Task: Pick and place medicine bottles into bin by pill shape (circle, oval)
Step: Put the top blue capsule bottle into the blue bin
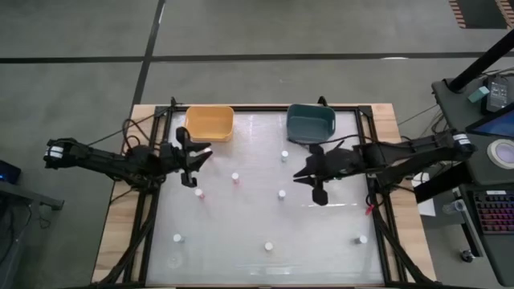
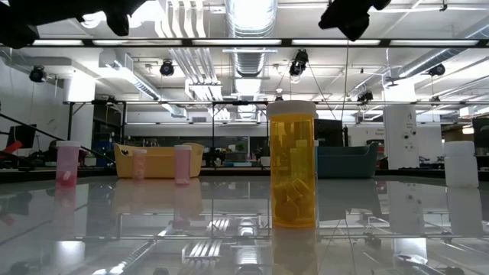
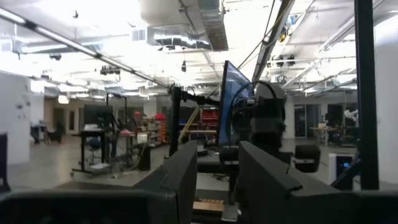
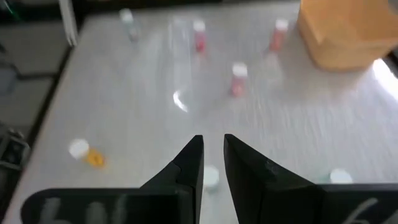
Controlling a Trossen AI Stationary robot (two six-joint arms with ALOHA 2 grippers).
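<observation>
Yellow plastic marks the landmark: the yellow bin (image 1: 210, 123) sits at the far edge of the white table (image 1: 241, 241), with the teal bin (image 1: 311, 124) beside it along the same edge. Both bins look empty from above. The medicine bottles (image 1: 235, 177) stand scattered over the table in front of the yellow bin, none inside it; two pink-bodied ones are closest to it, others with white caps stand near the middle, and three stand well apart along the near edge. In the low view one amber bottle (image 2: 292, 164) with round pills stands upright close to the camera, and pink bottles show before the yellow bin.

Just in front of the yellow bin's left corner hovers the left gripper (image 1: 197, 161), above the table, holding nothing; its fingers (image 3: 180, 180) stand a narrow gap apart. Further from the yellow bin, in front of the teal one, the right gripper (image 1: 320, 189) hangs over the table, fingers (image 4: 189, 165) narrowly parted and empty, above a white-capped bottle.
</observation>
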